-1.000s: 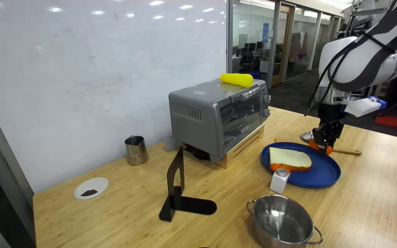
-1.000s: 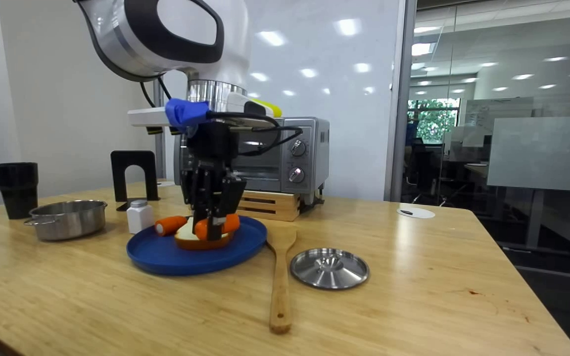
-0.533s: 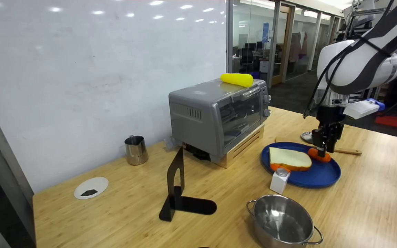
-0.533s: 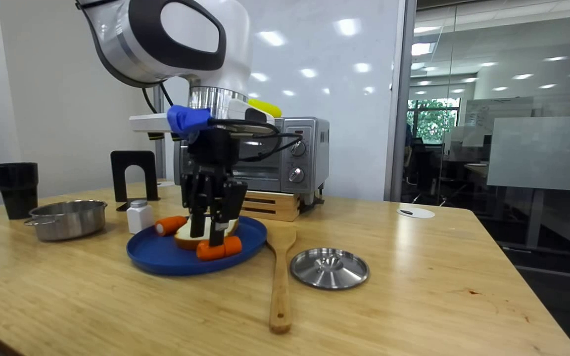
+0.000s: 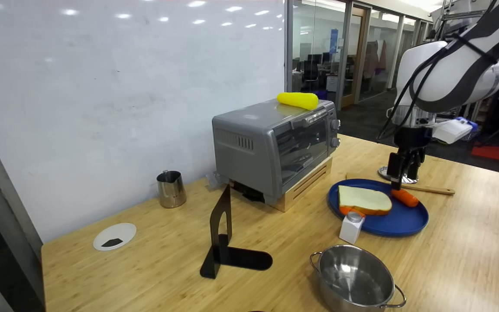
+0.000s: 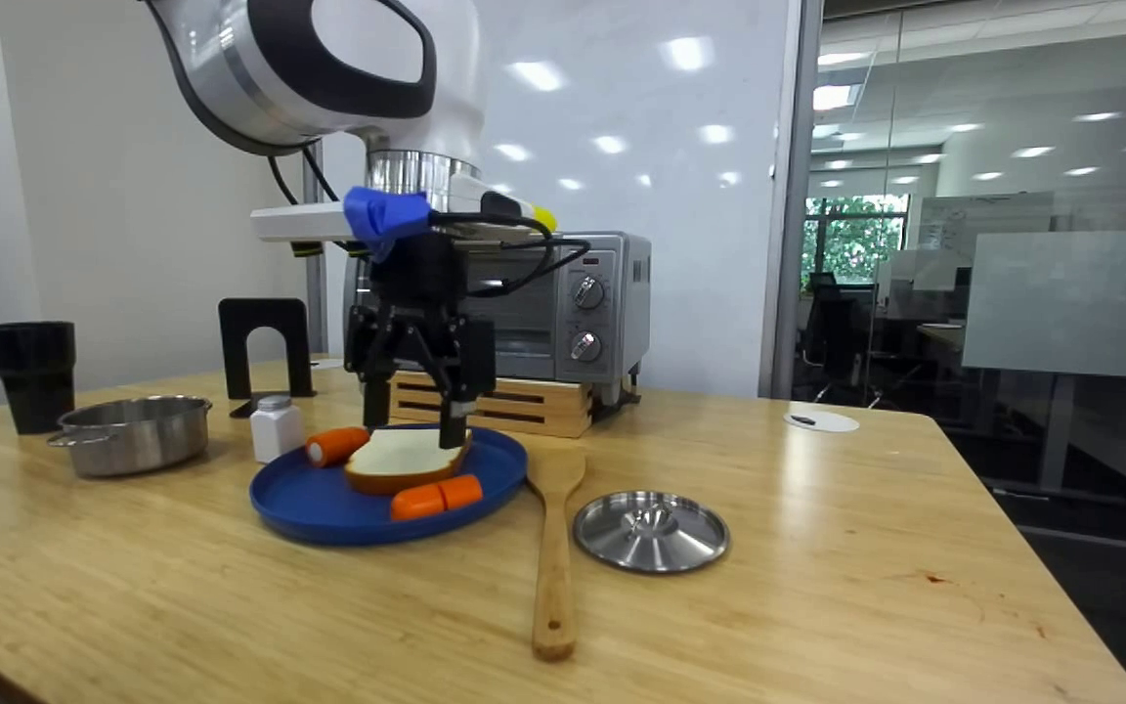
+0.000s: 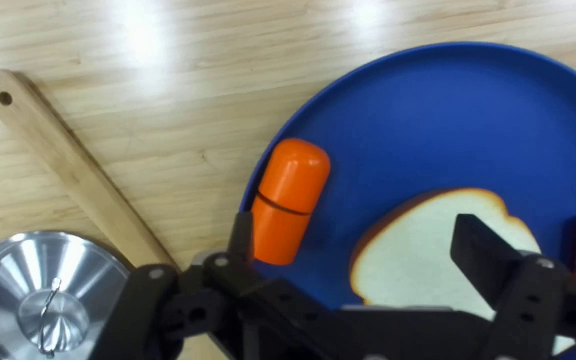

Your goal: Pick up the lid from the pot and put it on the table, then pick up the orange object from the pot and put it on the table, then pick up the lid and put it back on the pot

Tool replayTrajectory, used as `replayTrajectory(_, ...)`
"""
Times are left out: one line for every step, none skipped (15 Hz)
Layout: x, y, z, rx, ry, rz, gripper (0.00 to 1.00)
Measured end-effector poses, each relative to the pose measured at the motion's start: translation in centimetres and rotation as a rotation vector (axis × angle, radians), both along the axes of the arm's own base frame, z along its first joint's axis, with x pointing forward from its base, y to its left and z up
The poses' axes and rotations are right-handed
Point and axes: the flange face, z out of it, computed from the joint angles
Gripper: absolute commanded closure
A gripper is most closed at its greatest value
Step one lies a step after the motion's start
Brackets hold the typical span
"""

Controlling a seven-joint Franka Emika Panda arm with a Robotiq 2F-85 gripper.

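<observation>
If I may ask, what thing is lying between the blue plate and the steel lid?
A wooden spatula lies between the blue plate and the steel lid, as an exterior view and the wrist view show.

I read this as an office: well beyond my slim black fingers (image 5: 396,180), in an exterior view, stands a tall clear-glass partition (image 5: 319,26), and behind it I see dark flat monitors (image 5: 315,58), a black desk chair (image 5: 311,71) and a pale boxy cabinet (image 5: 332,83).
</observation>
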Motion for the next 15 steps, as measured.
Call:
replayTrajectory(-0.1,-0.2,0.6,0.002,-0.014,0.03,0.0)
replayTrajectory(-0.3,-0.7,1.1,0.006,-0.027,0.059,0.0)
replayTrajectory(-0.6,-1.3,1.5,0.009,-0.04,0.081,0.0)
replayTrajectory(-1.1,-2.1,1.9,0.01,-0.051,0.098,0.0)
replayTrajectory(-1.6,-3.0,2.2,0.012,-0.062,0.111,0.0)
replayTrajectory(-2.2,-4.0,2.3,0.012,-0.074,0.119,0.0)
replayTrajectory(-2.8,-4.9,2.4,0.01,-0.086,0.121,0.0)
replayTrajectory(-3.4,-5.9,2.5,0.009,-0.097,0.12,0.0)
replayTrajectory(-4.0,-6.7,2.6,0.008,-0.105,0.117,0.0)
replayTrajectory(-4.5,-7.6,2.6,0.006,-0.113,0.112,0.0)
replayTrajectory(-5.0,-8.3,2.6,0.004,-0.122,0.104,0.0)
replayTrajectory(-5.5,-9.1,2.7,0.002,-0.129,0.094,0.0)
replayTrajectory(-5.9,-9.7,2.8,0.0,-0.134,0.083,0.0)
replayTrajectory(-6.3,-10.4,2.9,-0.001,-0.139,0.073,0.0)
replayTrajectory(-6.6,-10.9,2.9,0.0,-0.144,0.063,0.0)
